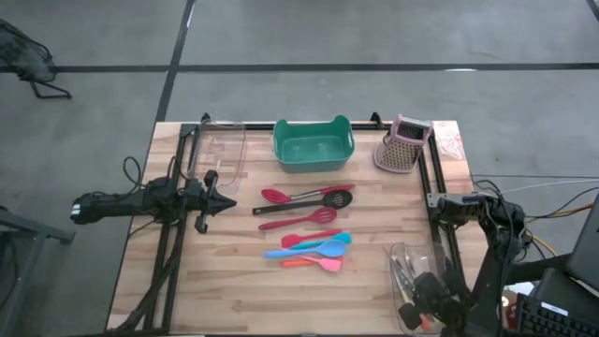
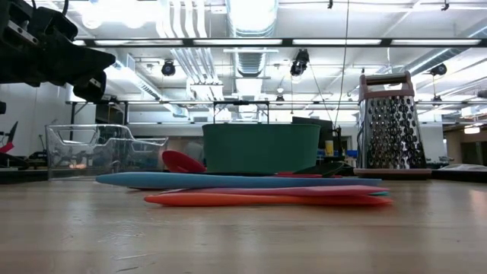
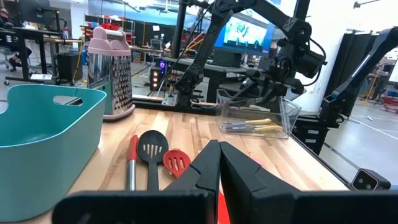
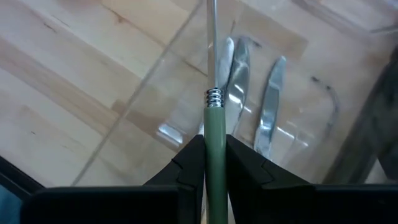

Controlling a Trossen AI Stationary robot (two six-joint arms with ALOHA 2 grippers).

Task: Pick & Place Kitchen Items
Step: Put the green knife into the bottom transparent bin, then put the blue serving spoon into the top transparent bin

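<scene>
The right tool [image 4: 214, 163] is clamped on a slim pale-green-handled utensil with a coiled metal neck [image 4: 214, 134], held above the clear plastic bin [image 4: 186, 81] containing metal pieces [image 4: 268, 115]. Lower the utensil between the bin walls before releasing. The left tool [image 3: 219, 171] hovers with fingers together, empty, near the red and black spoons [image 3: 152, 158] on the wooden table [image 1: 215, 281].

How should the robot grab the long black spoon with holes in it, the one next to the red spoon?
Probably by its handle, near the middle. The black slotted turner lies flat on the table, so coming straight down with the fingers across the thin handle looks easiest. The head is wide and flat, and the red spoon lies close beside it, so go slowly. The left gripper is nearest, now shut.
</scene>
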